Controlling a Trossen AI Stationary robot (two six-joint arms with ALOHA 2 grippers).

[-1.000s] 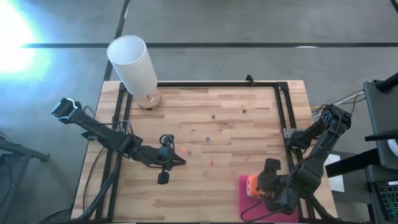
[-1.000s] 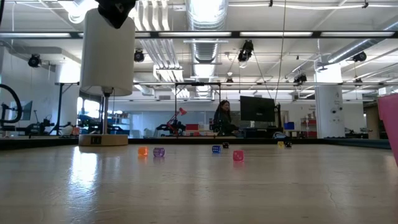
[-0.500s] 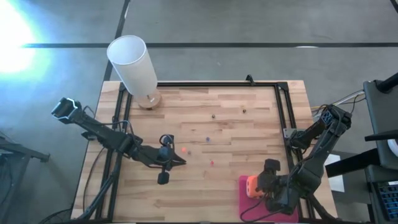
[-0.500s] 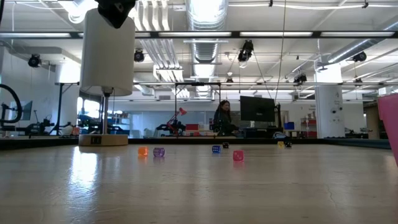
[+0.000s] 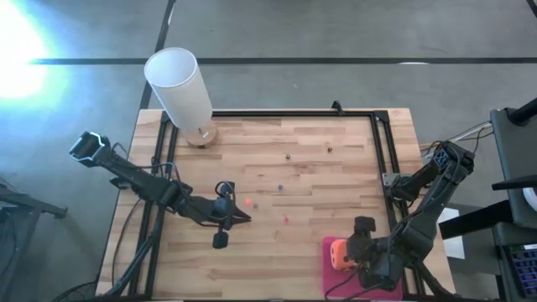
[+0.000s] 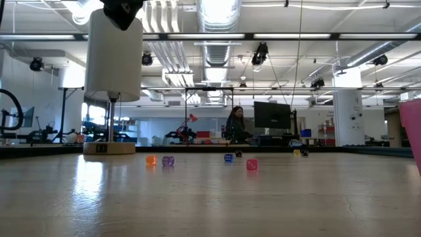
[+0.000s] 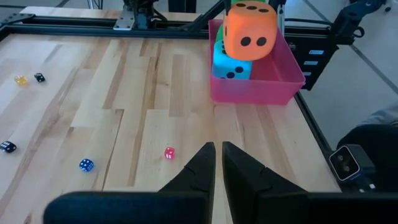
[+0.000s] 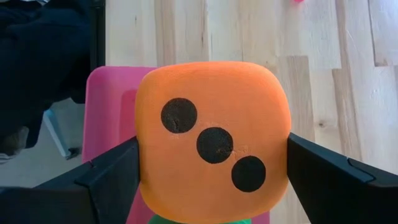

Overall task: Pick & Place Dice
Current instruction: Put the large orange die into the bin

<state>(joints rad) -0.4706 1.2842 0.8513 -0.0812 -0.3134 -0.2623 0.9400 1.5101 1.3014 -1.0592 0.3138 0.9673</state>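
Right wrist view is showing me the orange die [image 8: 213,147] sitting between the right gripper's [image 8: 211,180] two dark fingers [image 8: 109,180], three black pips facing the camera; the fingers are pressing its two sides, so I am reading this as a grasp on the die. A sliver of green is peeking out under it, and the pink tray [image 8: 112,112] is lying behind it on the wooden table [image 8: 348,37].

From above, I am seeing the right gripper [image 5: 362,252] hanging over the pink tray [image 5: 329,277] at the table's near right corner, with the orange die [image 5: 339,253] just at the tray's left edge.

The left wrist camera is giving me the best look at the tray [image 7: 273,87]: the orange die [image 7: 250,31] is sitting highest, tilted, right above a teal die [image 7: 230,65] that is lying inside the tray; a green die [image 7: 219,36] is showing partly behind them.

The left gripper [image 7: 218,155] is waiting over the middle-left of the table [image 7: 143,93], its fingers [image 7: 202,165] drawn together with only a thin slit between them, gripping nothing.

Tiny dice are lying scattered on the boards: red [image 7: 169,152], blue [image 7: 86,165], two black [image 7: 39,77], yellow [image 7: 20,79]. A tall white cylinder [image 5: 179,86] is standing at the far left corner.
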